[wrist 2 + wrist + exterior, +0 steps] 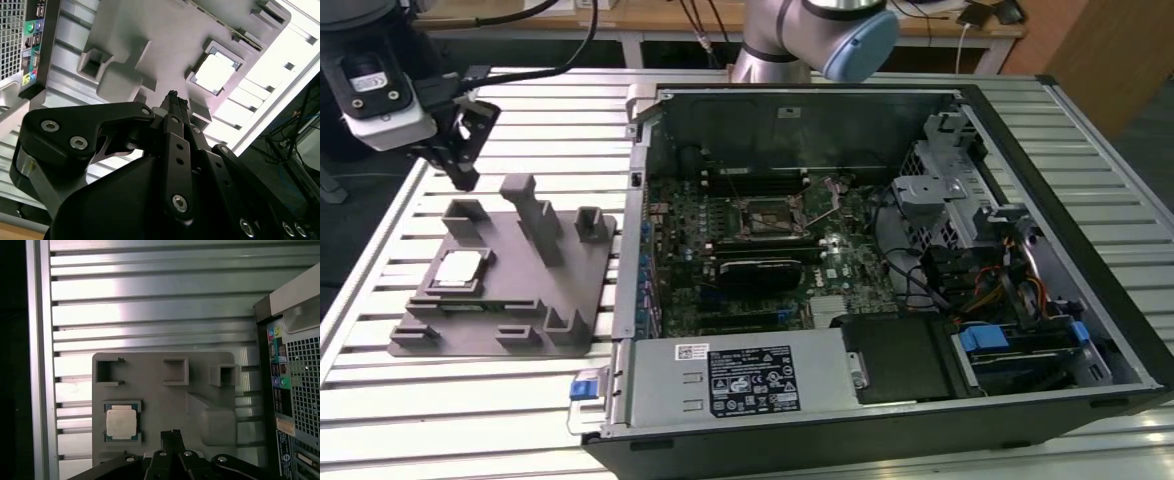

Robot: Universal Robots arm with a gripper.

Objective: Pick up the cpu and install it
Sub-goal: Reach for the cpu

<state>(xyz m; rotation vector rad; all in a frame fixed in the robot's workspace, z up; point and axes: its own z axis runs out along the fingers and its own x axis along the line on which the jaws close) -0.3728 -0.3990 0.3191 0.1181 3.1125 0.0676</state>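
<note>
Hand (172, 433) closed, empty, hovering near the cpu (121, 422)

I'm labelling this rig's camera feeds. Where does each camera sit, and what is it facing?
Exterior view: off the arm, high, looking down on the open computer case, grey tray and cpu; the arm and claw show.
First wrist view: on the wrist, looking down past the claw onto the grey tray.
Second wrist view: behind the claw, looking along it.
Both wrist views share claw, cpu and grey tray.

Silvery cpu (121, 422), dark rim; grey tray (160, 400); black hand (171, 434); silver slatted table (150, 305); grey perforated case (305, 375)
</note>
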